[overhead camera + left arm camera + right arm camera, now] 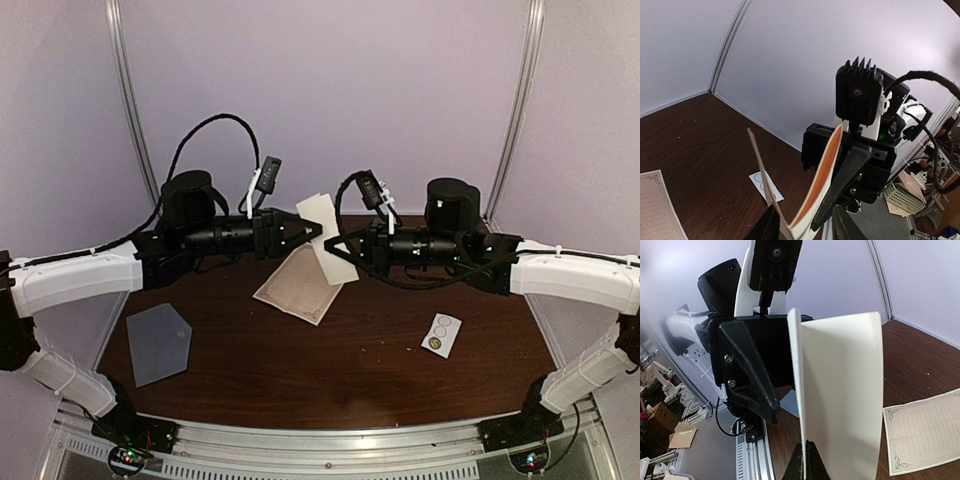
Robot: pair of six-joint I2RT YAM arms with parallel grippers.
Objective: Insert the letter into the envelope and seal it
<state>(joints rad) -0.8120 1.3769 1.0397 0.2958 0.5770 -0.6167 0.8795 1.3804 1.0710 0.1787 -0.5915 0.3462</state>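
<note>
Obs: right jaws fully closed, pinching the folded cream letter [840,390] by one edge, in mid-air. The left jaws are partly open, straddling its opposite edge; contact unclear. Grey-blue envelope [160,343] lies flat on the counter [380,385], front left, well apart.

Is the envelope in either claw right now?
No, the envelope lies flat on the table at the left, with nothing touching it.
</note>
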